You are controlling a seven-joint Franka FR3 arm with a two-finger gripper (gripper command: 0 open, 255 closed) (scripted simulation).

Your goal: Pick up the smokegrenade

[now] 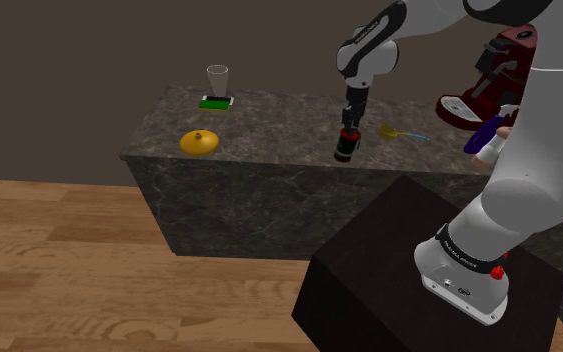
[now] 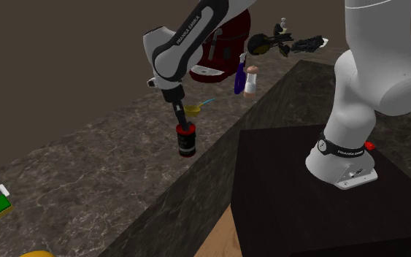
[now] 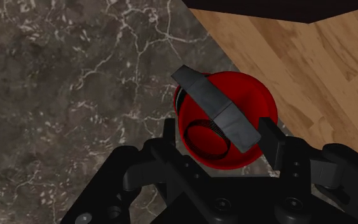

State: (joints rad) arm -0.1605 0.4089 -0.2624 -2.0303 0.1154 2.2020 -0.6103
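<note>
Dark veined stone counter (image 1: pixel 269 130): landmark. Black two-finger gripper (image 3: pixel 220 137) above counter's front edge, pinching black cylindrical smoke grenade (image 2: pixel 187 142) by red cap. Risk: hold on rounded cap only; slip would drop grenade past counter edge onto wooden floor (image 1: pixel 69 260).

Dark marbled tabletop (image 1: pixel 269 130) bearing a yellow lidded dish (image 1: pixel 199 142), a clear glass (image 1: pixel 217 78) by a green box (image 1: pixel 215 102), a yellow spoon (image 1: pixel 397 132), a red coffee machine (image 1: pixel 494 85), a purple spray bottle (image 1: pixel 487 135).

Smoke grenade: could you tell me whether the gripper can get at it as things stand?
Yes, apparently: the gripper has its jaws on both sides of the smoke grenade, at its red top, seemingly clasping it; nothing on the counter blocks it.
</note>
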